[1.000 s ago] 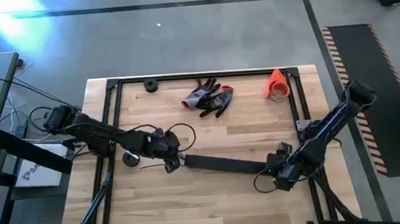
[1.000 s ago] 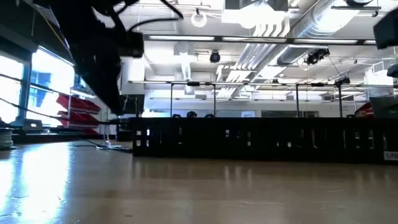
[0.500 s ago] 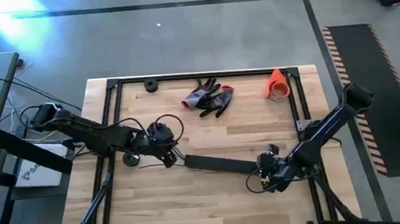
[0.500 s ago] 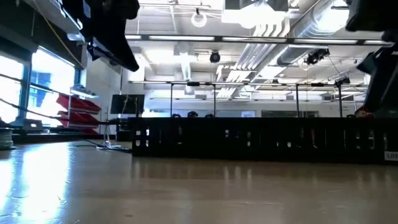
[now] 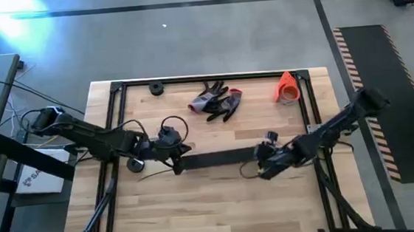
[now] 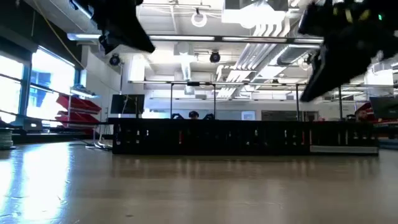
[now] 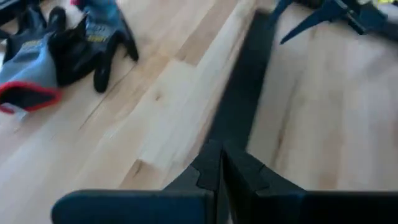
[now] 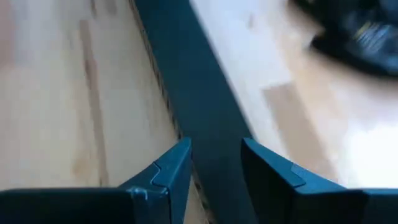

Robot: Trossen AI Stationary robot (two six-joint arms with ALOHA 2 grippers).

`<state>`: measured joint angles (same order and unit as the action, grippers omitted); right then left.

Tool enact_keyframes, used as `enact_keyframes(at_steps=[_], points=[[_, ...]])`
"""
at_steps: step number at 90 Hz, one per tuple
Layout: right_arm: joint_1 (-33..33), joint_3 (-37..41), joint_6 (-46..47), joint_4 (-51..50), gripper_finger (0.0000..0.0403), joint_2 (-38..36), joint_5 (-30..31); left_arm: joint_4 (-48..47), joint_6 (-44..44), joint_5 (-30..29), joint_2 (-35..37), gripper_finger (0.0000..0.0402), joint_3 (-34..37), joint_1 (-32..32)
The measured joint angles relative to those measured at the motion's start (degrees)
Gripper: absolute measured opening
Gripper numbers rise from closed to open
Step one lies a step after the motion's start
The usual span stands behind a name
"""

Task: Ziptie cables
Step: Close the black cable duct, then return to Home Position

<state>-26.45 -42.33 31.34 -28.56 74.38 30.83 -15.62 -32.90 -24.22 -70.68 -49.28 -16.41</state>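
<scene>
A long flat black strip point(image 5: 218, 158) lies across the middle of the wooden table, running left to right. My left gripper point(image 5: 179, 161) is shut at its left end, and my right gripper point(image 5: 260, 168) is closed over its right end. The low view shows the strip point(image 6: 211, 138) as a dark slotted band resting on the tabletop. A thin wire point(image 5: 155, 174), perhaps one of the cables, lies on the wood just near of my left gripper. I cannot make out the rest of the cables. My left gripper has its two fingers shut against each other at the strip's left end point(image 7: 221, 140); they come in low and point along the strip; it runs straight away from them over the table. My right gripper has the strip's two long edges point(image 8: 211, 146) between its fingers, which slant down from above. The strip passes on beyond them along the wood.
Grey-and-red work gloves point(image 5: 217, 100) lie at the far middle, an orange cone-shaped piece point(image 5: 286, 87) at the far right and a small black ring point(image 5: 155, 89) at the far left. A dark round roll point(image 5: 135, 164) sits under my left arm. A black frame point(image 5: 211, 77) borders the table.
My right gripper has gone toward the table's left and far edges. The strip's right end has swung toward the far edge with it, so the strip now lies straight across and a little farther left. My left gripper has stayed almost in place.
</scene>
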Motion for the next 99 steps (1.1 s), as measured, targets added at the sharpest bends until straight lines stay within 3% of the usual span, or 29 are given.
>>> enact_keyframes(at_steps=[23,38,46,60,79,99], points=[[1.84,2.38,-1.44,-16.38,0.0123,-25.64,0.04,0.51,7.73,1.27,15.95,0.0000,4.41,5.47],[6.03,15.10,-6.54,-2.32,0.0123,-48.14,-7.93,2.30,8.43,3.06,28.05,0.0000,13.75,11.27],[9.89,21.98,-9.44,5.85,0.0123,-58.33,-12.74,8.30,10.79,9.50,32.28,0.0000,19.68,14.38],[18.43,29.31,-13.56,10.78,0.0123,-71.89,-21.68,23.55,13.56,21.01,35.45,0.0000,28.51,22.91],[27.95,30.08,-14.91,16.48,0.0123,-72.62,-31.16,25.13,12.08,30.67,36.83,0.0000,34.36,33.62],[32.91,30.18,-16.36,16.54,0.0123,-73.53,-33.12,27.05,15.36,32.49,42.89,0.0000,39.01,33.88]])
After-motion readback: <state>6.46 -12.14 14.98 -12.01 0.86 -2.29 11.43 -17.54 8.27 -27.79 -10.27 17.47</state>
